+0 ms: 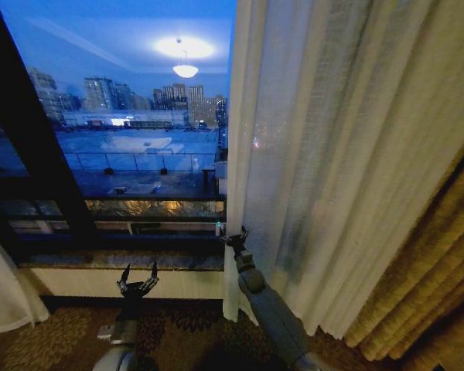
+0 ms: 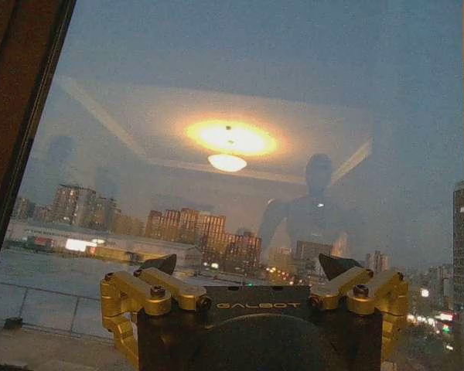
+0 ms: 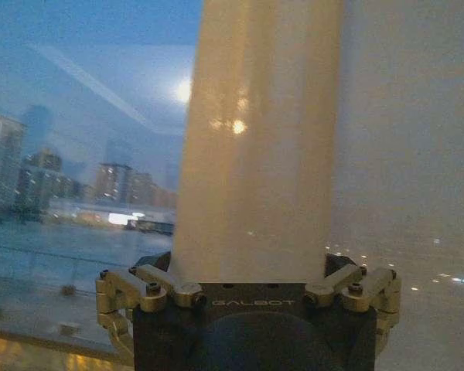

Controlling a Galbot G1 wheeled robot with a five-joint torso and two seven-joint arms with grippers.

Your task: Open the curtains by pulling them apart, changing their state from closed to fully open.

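Observation:
The right panel of the curtains is a sheer white pleated sheet hanging over the right half of the window. Its inner edge runs down the middle of the head view. My right gripper is at that edge, low down near sill height. In the right wrist view, a fold of the curtains stands between the spread finger links of my right gripper and hides its tips. The left panel is bunched at the far left. My left gripper is open in front of the sill and holds nothing; its dark fingertips point at bare glass.
A thick golden drape hangs at the far right beside the sheer panel. A dark window frame post slants down on the left. A stone sill runs under the glass above a patterned carpet.

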